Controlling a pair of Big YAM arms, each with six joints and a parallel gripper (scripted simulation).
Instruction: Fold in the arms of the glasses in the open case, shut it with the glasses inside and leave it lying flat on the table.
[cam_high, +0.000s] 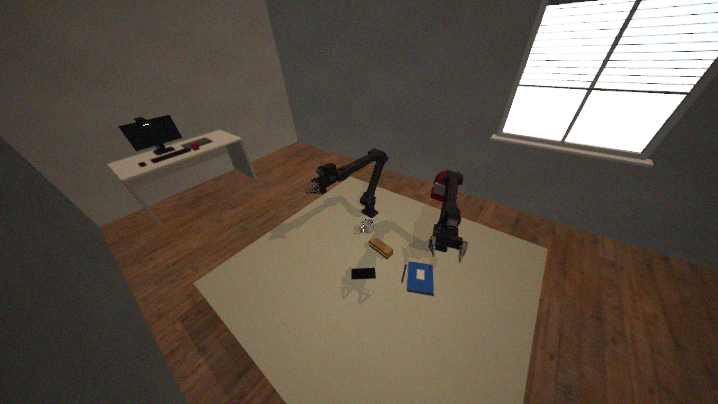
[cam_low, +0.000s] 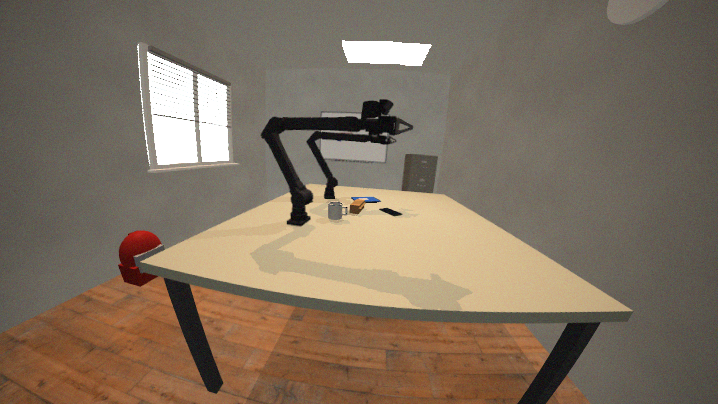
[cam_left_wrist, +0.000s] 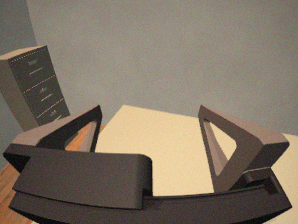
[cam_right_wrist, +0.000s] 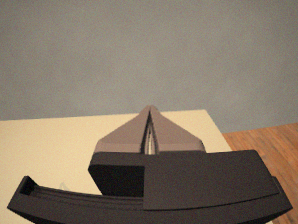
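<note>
the case (cam_high: 380, 247) (cam_low: 357, 206) looks shut and flat, folding seemingly done (glasses hidden); left claw (cam_high: 446, 255) (cam_low: 395, 141) (cam_left_wrist: 150, 106) spread, right claw (cam_high: 309, 190) (cam_low: 411, 127) (cam_right_wrist: 150, 106) pressed together, next just leave it.

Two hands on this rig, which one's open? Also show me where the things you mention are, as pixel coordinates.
The left hand (cam_high: 446, 255) (cam_low: 394, 141) (cam_left_wrist: 150, 110), on the arm farther from the grey mug (cam_high: 368, 226) (cam_low: 334, 211). Its fingers stand wide apart, nothing between them; the right hand (cam_high: 307, 191) (cam_low: 411, 127) (cam_right_wrist: 149, 110) has its fingertips together.

An office: a desk (cam_high: 175, 154) with monitor (cam_high: 150, 132), and a filing cabinet (cam_low: 419, 173) (cam_left_wrist: 37, 82)
</note>
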